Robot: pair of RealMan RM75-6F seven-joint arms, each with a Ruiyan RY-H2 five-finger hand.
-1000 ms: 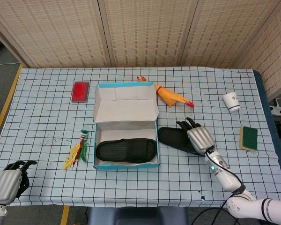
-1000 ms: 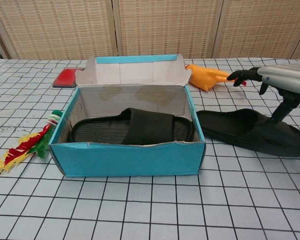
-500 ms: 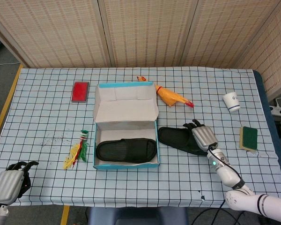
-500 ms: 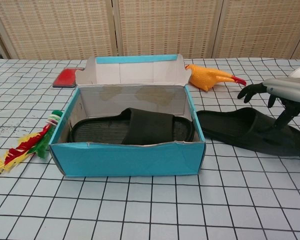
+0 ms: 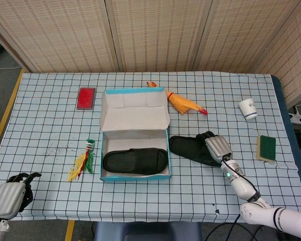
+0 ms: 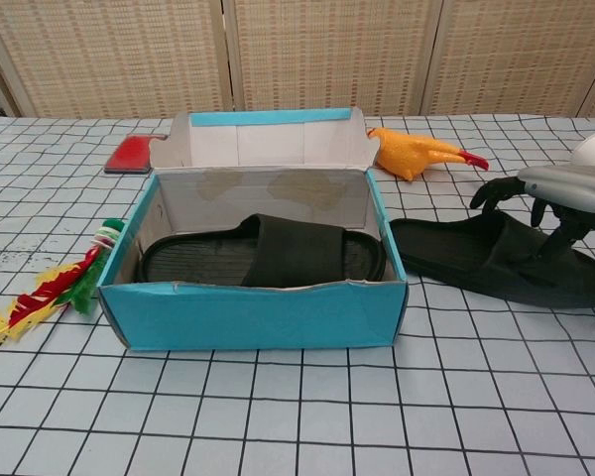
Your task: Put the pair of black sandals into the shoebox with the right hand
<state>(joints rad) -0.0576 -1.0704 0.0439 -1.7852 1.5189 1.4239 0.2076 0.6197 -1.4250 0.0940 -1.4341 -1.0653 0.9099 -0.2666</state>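
The table [image 5: 50, 108], covered with a checked cloth, carries the shoebox [image 5: 135, 173] near the middle of its front half, lid folded back. One black sandal [image 5: 135, 160] already lies inside the box. The second sandal [image 6: 496, 260] lies on the cloth just beside the right wall of the box, toward the right edge of the table.

The right hand [image 5: 216, 146] has come lower in the last second: before, it hovered above the sandal's strap, and now its dark fingertips [image 6: 498, 190] curl down onto the strap. I judge that the grip is only starting; whether it is closed firmly I cannot tell.

The left hand [image 5: 9, 197] rests at the front left corner, fingers curled in, holding nothing.

If the grip holds, lifting the sandal into the box is the next step.
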